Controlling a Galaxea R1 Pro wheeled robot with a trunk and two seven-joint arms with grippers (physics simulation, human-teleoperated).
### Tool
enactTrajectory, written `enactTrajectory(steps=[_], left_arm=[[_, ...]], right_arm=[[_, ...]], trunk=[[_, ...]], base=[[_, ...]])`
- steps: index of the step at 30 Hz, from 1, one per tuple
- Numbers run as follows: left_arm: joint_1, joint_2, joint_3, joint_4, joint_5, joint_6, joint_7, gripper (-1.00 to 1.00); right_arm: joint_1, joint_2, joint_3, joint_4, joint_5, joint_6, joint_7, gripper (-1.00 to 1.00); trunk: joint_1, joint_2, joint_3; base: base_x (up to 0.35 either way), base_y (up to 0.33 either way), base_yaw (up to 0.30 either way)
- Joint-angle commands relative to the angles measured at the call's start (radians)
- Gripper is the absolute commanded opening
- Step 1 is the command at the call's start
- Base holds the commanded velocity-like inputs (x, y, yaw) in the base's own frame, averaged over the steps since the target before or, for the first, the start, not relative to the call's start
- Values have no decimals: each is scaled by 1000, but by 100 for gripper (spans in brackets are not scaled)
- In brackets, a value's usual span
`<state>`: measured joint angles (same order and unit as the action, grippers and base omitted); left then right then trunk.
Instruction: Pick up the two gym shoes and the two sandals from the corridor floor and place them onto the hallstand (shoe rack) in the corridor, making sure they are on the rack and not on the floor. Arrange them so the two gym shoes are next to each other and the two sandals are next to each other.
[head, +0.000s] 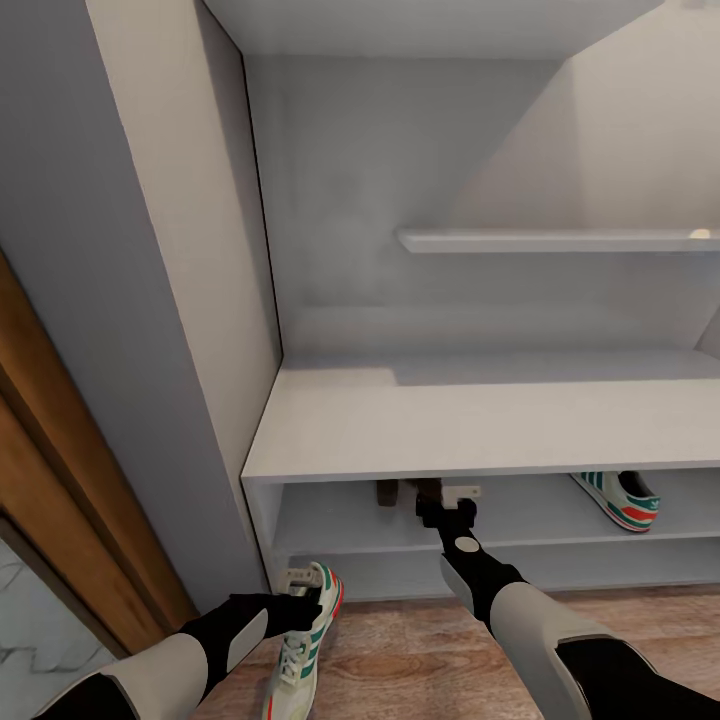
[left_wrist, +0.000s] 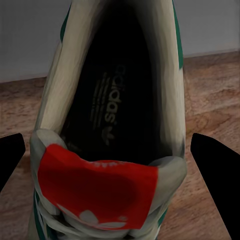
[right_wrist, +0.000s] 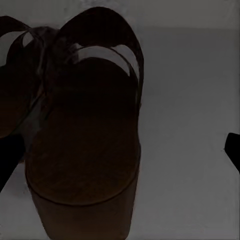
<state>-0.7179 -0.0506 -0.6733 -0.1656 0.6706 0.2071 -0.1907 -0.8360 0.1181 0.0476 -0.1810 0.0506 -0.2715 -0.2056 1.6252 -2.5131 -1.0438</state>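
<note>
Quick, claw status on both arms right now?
Left claw: open, fingers on either side of the gym shoe on the floor, not closed on it.
Right claw: open, on the hallstand's upper shelf at a sandal.

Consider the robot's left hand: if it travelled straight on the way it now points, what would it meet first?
Most likely the gym shoe on the corridor floor. In the wrist view the left hand looks open, its fingers either side of the tongue, the opening straight ahead. Depth is unclear.

One white, teal-and-red gym shoe (head: 303, 640) lies on the wood corridor floor (head: 420, 660) before the pale hallstand (head: 480, 430); its mate (head: 620, 497) sits on the upper low shelf, two brown sandals (right_wrist: 85, 150) side by side further left
</note>
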Motion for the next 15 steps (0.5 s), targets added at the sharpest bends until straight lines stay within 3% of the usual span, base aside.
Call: enactTrajectory(steps=[1,15], left_arm=[[0,0,0,0,0,0,0,-100],[0,-1,-1,0,0,0,0,-100]], right_arm=[[0,0,0,0,0,0,0,100],[0,-1,0,0,0,0,0,100]], trunk=[[0,0,0],[0,0,0]], base=[[0,0,0],[0,0,0]])
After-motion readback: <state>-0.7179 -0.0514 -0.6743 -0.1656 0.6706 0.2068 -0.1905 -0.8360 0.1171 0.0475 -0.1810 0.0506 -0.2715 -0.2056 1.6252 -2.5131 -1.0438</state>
